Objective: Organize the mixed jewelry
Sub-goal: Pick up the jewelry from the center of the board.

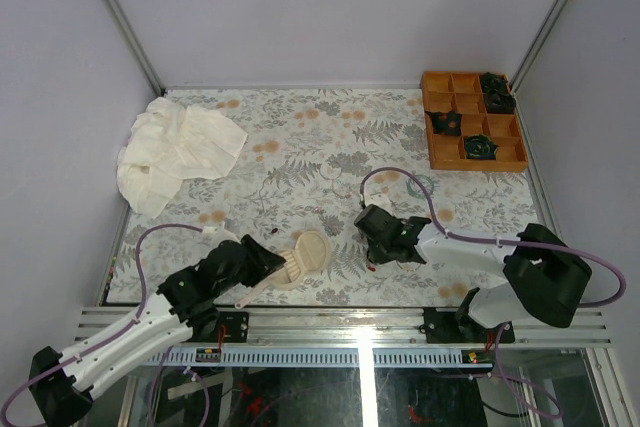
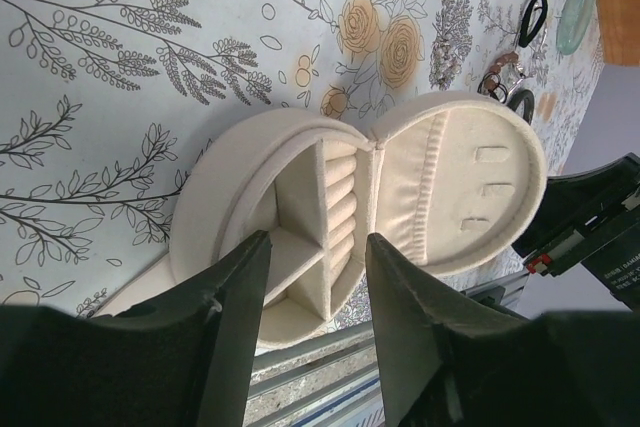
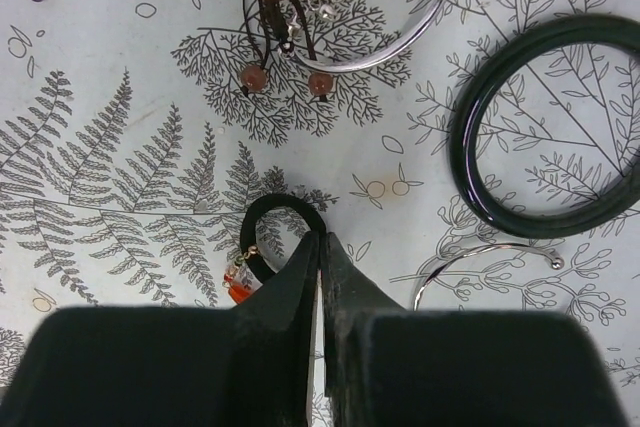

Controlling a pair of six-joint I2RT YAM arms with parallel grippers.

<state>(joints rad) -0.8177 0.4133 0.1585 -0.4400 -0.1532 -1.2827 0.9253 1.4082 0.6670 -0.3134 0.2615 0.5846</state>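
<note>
A cream round jewelry box (image 1: 303, 257) lies open near the table's front edge. Its compartments (image 2: 300, 197) and lid (image 2: 450, 177) fill the left wrist view. My left gripper (image 2: 318, 239) is open and empty, its jaws either side of the box's near rim (image 1: 268, 259). My right gripper (image 3: 320, 237) is shut on a small black band (image 3: 262, 209) with an orange charm (image 3: 238, 282), low over the cloth (image 1: 375, 249). A dark bangle (image 3: 470, 147), a silver bangle (image 3: 400, 42), a thin silver hoop (image 3: 470, 257) and a beaded cord (image 3: 270, 7) lie just beyond it.
An orange compartment tray (image 1: 472, 119) with several dark pieces stands at the back right. A crumpled white cloth (image 1: 175, 147) lies at the back left. A metal rail (image 1: 350, 322) runs along the front edge. Walls close in the sides and back.
</note>
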